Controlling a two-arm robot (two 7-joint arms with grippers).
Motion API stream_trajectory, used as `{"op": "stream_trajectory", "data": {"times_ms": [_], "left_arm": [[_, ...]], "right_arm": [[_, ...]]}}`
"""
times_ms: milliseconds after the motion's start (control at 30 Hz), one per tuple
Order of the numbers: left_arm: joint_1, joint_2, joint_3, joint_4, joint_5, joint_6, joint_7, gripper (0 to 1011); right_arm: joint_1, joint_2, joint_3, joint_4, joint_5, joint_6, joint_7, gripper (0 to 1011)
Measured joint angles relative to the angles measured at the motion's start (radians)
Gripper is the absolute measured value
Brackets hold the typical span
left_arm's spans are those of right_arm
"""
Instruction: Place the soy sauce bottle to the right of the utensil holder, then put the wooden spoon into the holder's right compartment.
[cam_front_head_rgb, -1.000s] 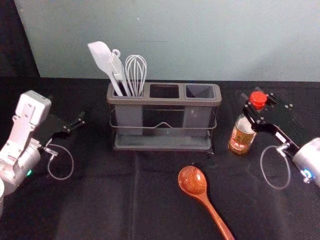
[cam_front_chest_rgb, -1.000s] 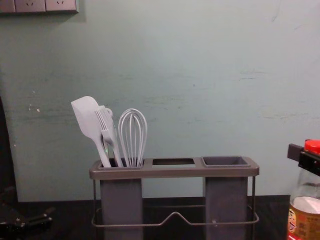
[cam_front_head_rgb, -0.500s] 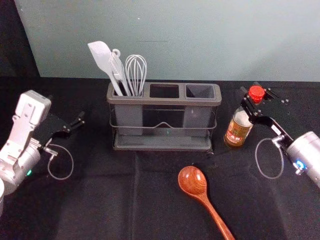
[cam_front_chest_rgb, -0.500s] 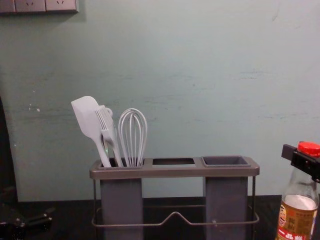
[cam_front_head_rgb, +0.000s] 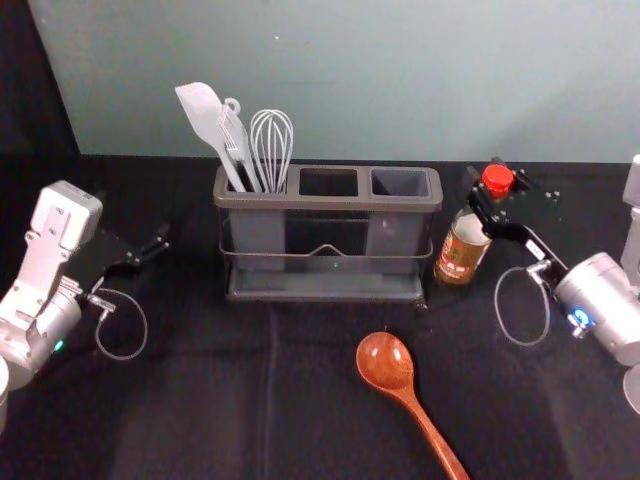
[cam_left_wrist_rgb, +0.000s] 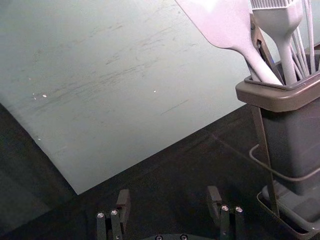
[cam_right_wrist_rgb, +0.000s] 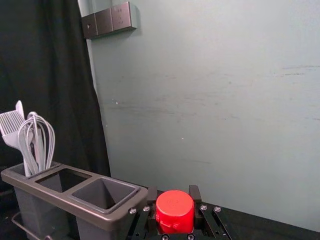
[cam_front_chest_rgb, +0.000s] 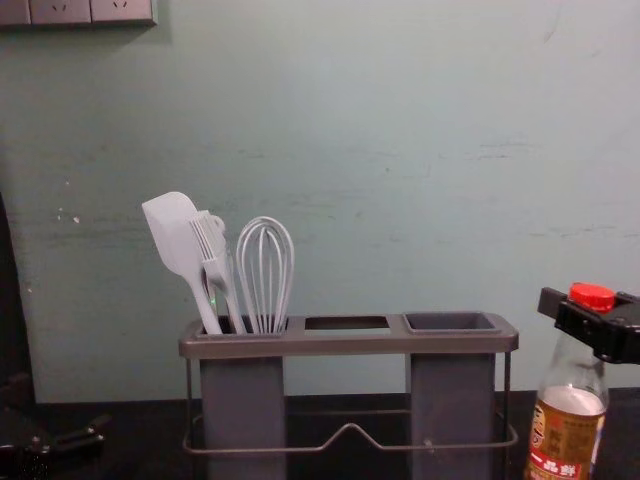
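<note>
The soy sauce bottle (cam_front_chest_rgb: 577, 372) has a red cap (cam_front_chest_rgb: 592, 296) and orange-brown label (cam_front_chest_rgb: 568, 437); the wooden spoon (cam_front_head_rgb: 385, 362) is reddish brown, seemingly grained, the utensil holder (cam_front_head_rgb: 325, 202) grey-brown, the worktop (cam_front_head_rgb: 190, 410) black.

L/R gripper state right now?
Left gripper: open, empty.
Right gripper: closed on the soy sauce bottle, just below its red cap.

Room lay between the left gripper (cam_front_head_rgb: 133, 217) and the utensil holder (cam_front_head_rgb: 325, 203), and between the holder and the wooden spoon (cam_front_head_rgb: 384, 360). The spatula (cam_front_head_rgb: 203, 112) and whisk (cam_front_head_rgb: 271, 145) blocked a low crossing above the left compartment (the other two gaped upward). The soy sauce bottle (cam_front_head_rgb: 462, 252), gripped by the right gripper (cam_front_head_rgb: 489, 178), narrowed passage just beside the holder's right end.
</note>
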Motion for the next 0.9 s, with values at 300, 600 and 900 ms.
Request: {"op": "stream_trajectory", "data": {"times_ms": [300, 600, 900], "left_arm": [[0.000, 0.000, 0.000, 0.000, 0.000, 0.000, 0.000, 1005], [0.000, 0.000, 0.000, 0.000, 0.000, 0.000, 0.000, 1005], [0.000, 0.000, 0.000, 0.000, 0.000, 0.000, 0.000, 1005]], "right_arm": [[0.045, -0.023, -0.019, 0.066, -0.008, -0.030, 0.015, 381], [0.069, -0.040, -0.026, 0.107, -0.015, -0.040, 0.016, 381], [0.075, -0.049, -0.027, 0.126, -0.022, -0.044, 0.011, 381]]}}
